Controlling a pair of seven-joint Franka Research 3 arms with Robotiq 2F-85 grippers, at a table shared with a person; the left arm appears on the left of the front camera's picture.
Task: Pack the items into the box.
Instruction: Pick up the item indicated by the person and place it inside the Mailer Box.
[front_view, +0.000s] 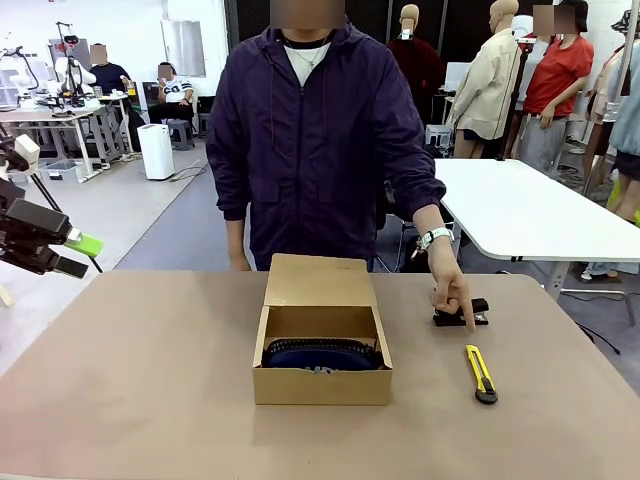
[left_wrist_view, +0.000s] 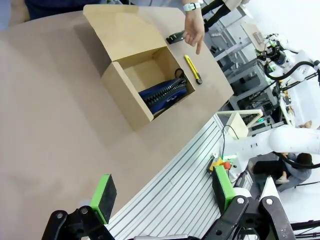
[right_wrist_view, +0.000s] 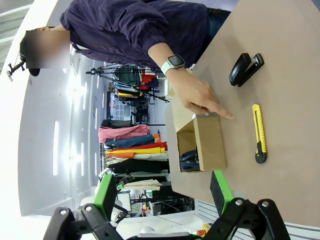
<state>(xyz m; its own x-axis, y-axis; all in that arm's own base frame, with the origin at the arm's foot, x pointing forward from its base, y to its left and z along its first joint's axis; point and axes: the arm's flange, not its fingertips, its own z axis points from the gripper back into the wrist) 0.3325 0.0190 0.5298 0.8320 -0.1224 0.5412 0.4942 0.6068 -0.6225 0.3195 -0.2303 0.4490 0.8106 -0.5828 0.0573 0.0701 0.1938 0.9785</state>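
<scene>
Found pouch (front_view: 322, 355) inside box (front_view: 320, 385). Knife (front_view: 481, 373) on bench (front_view: 150, 380) right of box, lengthwise along box side; stapler (front_view: 462, 317) just beyond, by person's hand (front_view: 452, 290). Left jaws, right jaws wide apart, empty. Judged nearer right arm.

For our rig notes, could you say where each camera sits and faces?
Front: between the arms, facing the person across the table; left gripper at picture left.
Left wrist: high, looking down past its open gripper at the cardboard box.
Right wrist: rolled sideways, open right gripper toward stapler, utility knife.
Shared: the person's pointing hand.
</scene>
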